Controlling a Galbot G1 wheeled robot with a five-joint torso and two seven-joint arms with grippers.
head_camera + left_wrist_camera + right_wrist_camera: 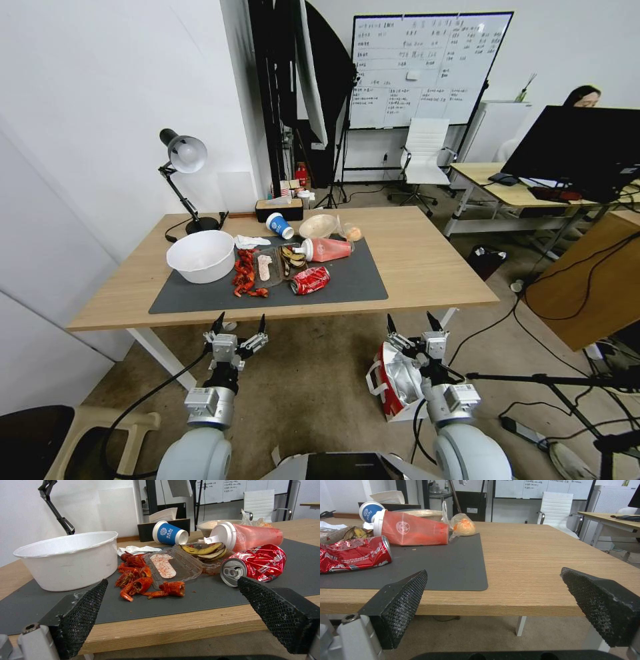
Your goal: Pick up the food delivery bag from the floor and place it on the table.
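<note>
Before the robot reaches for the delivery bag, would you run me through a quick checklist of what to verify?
1. Food delivery bag located on the floor, near the right arm: ok.
2. Right gripper open and empty: ok.
3. Left gripper open and empty: ok.
4. Free spot on the table, right of the dark mat: ok.
5. Strap handles reachable: cannot tell, the right arm covers part of the bag.

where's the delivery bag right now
Head view: the food delivery bag sits on the floor right of centre, beside the right end effector.
</note>
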